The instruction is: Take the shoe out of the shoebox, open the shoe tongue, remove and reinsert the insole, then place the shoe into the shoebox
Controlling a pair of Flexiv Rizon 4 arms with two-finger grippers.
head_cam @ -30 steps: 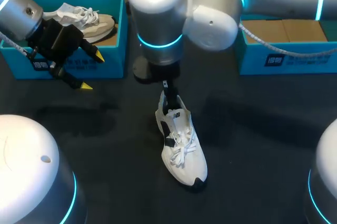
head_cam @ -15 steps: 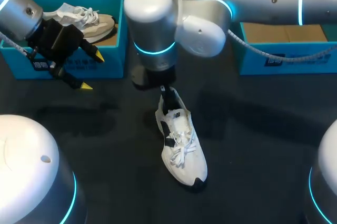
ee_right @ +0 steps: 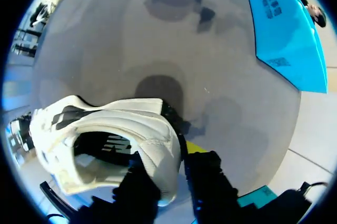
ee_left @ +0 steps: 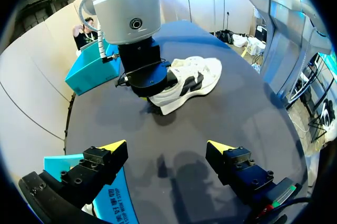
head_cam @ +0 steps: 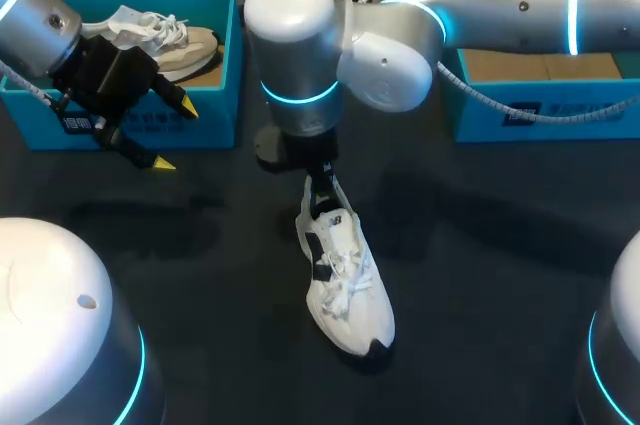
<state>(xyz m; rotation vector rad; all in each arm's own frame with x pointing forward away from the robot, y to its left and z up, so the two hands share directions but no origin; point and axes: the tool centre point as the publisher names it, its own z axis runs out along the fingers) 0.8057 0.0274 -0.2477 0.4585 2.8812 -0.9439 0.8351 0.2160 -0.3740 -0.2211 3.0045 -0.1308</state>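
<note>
A white shoe (head_cam: 347,285) with black side marks lies on the dark table, toe toward me. My right gripper (head_cam: 322,193) comes down on its heel. In the right wrist view it (ee_right: 176,153) is shut on the heel collar of the shoe (ee_right: 105,124), one finger inside the opening and one outside. My left gripper (head_cam: 172,133) hangs open in front of the left shoebox (head_cam: 225,95), holding nothing. The left wrist view shows its open gripper (ee_left: 167,147) well short of the shoe (ee_left: 192,79).
The left shoebox holds a second, beige-soled shoe (head_cam: 175,40). A second blue shoebox (head_cam: 545,95) with cardboard inside stands at the back right, seen also as a blue box (ee_right: 284,29) in the right wrist view. My right arm's wrist (ee_left: 131,23) stands over the shoe.
My right gripper has closed from wide open onto the shoe's heel, and the shoe has shifted slightly. The left arm has not moved.
</note>
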